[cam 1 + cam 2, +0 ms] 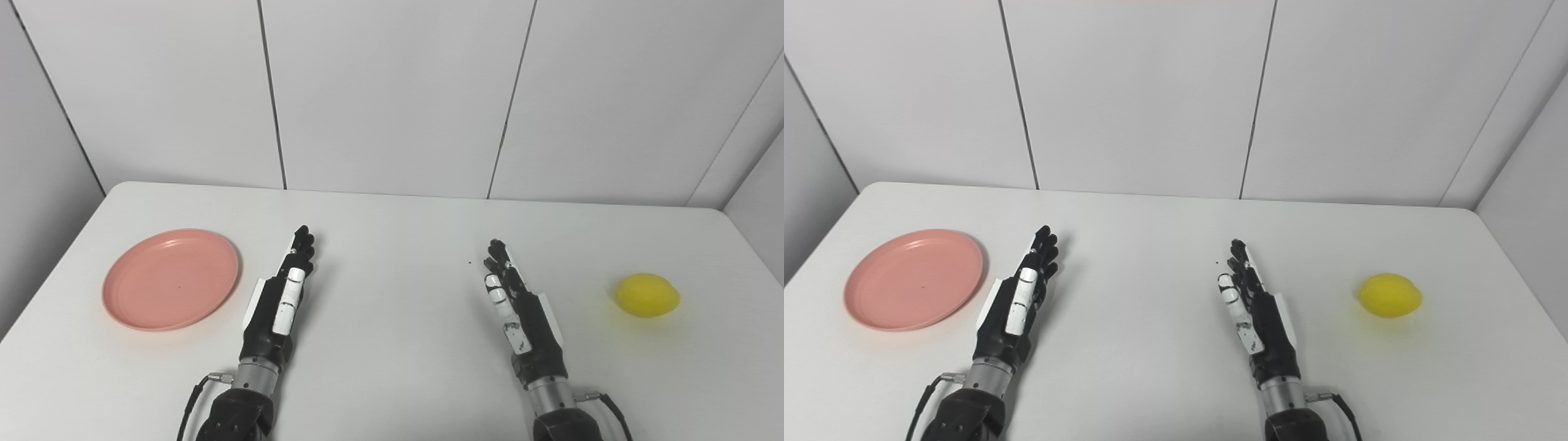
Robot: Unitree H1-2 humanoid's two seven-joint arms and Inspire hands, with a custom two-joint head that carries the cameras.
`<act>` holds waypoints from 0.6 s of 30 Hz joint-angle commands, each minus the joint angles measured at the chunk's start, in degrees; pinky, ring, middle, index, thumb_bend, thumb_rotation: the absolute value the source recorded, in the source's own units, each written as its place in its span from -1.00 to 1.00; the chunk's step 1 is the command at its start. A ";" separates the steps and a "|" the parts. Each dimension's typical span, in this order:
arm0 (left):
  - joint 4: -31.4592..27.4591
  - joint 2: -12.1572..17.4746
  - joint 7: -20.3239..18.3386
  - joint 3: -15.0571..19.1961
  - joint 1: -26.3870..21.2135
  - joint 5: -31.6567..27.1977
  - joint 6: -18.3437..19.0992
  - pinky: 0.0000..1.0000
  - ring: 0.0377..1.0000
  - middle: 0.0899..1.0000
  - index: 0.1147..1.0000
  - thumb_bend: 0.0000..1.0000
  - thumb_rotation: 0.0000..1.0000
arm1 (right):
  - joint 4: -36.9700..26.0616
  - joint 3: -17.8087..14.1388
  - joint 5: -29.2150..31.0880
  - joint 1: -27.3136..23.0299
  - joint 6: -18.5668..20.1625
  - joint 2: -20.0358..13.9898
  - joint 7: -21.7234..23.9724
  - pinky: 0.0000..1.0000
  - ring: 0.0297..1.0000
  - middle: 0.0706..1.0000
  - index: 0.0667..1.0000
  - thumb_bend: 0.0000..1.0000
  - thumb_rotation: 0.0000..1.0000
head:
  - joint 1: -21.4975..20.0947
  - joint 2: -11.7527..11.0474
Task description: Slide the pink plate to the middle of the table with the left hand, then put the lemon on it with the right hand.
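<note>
**Both hands flat and empty, plate and lemon at opposite sides of the desk**

No brand, label or readable writing shows on anything; the count is one pink plate [170, 279], one lemon [647, 295], two hands and one white desk [392, 233]; a single tiny dark speck [470, 264] sits on the desk just beside the right hand's fingertips.

The pink plate lies flat at about nine o'clock from the desk's middle, near the left edge, with nothing on it; the lemon rests on the bare desk at about three o'clock, near the right edge, well apart from the plate.

The left hand [283, 300] lies low over the desk at about seven o'clock of the middle, fingers stretched out and pointing toward twelve, holding nothing; it is just beside the plate's right rim but not touching it; the right hand [513, 306] mirrors it at about five o'clock, fingers likewise extended toward twelve and holding nothing, near the lemon yet clearly apart from it; grey panelled walls [392, 92] stand behind the desk.
</note>
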 commanded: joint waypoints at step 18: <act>-1.49 0.15 -1.76 -0.42 -1.89 -0.71 -1.80 1.00 1.00 1.00 1.00 0.27 1.00 | -1.25 -0.94 -0.93 -1.15 0.16 0.77 -1.53 0.91 0.87 0.87 0.85 0.52 0.68 | 0.05 -0.01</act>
